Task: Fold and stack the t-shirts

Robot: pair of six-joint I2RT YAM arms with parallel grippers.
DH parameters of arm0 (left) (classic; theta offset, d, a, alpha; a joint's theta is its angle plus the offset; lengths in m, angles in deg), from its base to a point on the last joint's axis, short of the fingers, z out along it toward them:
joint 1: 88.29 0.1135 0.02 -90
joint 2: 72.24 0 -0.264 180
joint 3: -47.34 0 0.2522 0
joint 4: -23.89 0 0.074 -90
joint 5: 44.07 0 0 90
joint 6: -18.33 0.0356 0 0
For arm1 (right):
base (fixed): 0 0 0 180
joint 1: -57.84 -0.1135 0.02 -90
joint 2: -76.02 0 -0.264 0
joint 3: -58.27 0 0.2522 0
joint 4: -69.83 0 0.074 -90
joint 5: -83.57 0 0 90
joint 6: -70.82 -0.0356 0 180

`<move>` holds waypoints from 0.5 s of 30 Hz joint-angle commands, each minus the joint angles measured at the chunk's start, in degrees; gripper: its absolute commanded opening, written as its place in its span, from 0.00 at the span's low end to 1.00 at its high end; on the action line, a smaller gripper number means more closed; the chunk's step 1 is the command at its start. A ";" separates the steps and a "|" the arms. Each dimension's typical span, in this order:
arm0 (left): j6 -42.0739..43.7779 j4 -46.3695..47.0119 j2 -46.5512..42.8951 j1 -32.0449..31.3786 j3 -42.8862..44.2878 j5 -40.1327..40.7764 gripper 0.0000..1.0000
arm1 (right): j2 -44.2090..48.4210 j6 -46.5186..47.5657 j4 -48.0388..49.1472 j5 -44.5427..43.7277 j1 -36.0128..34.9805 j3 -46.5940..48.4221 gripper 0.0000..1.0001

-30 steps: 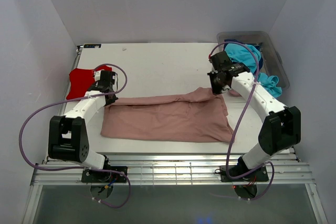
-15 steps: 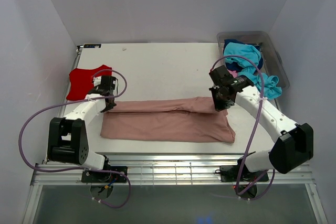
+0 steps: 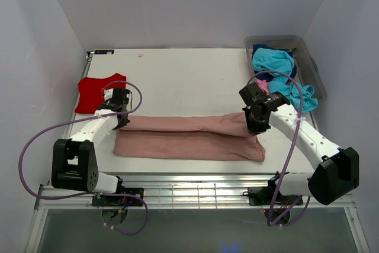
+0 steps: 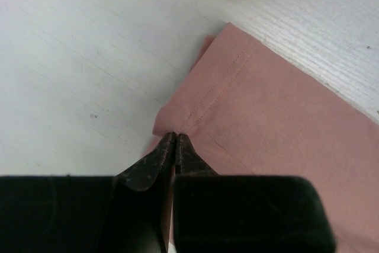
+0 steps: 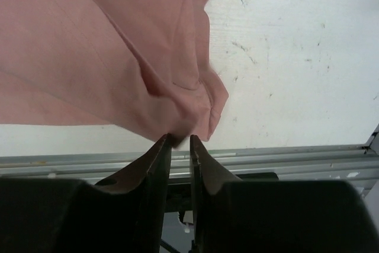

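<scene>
From above, the dusty-pink t-shirt point(image 3: 189, 139) lies long left-to-right on the near tabletop point(image 3: 177, 75), left arm point(image 3: 95, 127) at one end, right arm point(image 3: 296, 130) at the other. Left wrist: left fingers point(image 4: 148, 167) together, nipping its hem. Right wrist: right fingers point(image 5: 155, 161) slightly apart, cloth at their tips.

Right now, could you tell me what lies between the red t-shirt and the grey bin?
Only bare white tabletop separates red t-shirt from bin, per the top view.
</scene>
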 commanded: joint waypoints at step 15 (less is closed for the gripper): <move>-4.04 -7.41 -1.07 -0.02 12.06 -6.03 0.28 | -4.97 4.73 13.47 7.82 -0.41 2.90 0.41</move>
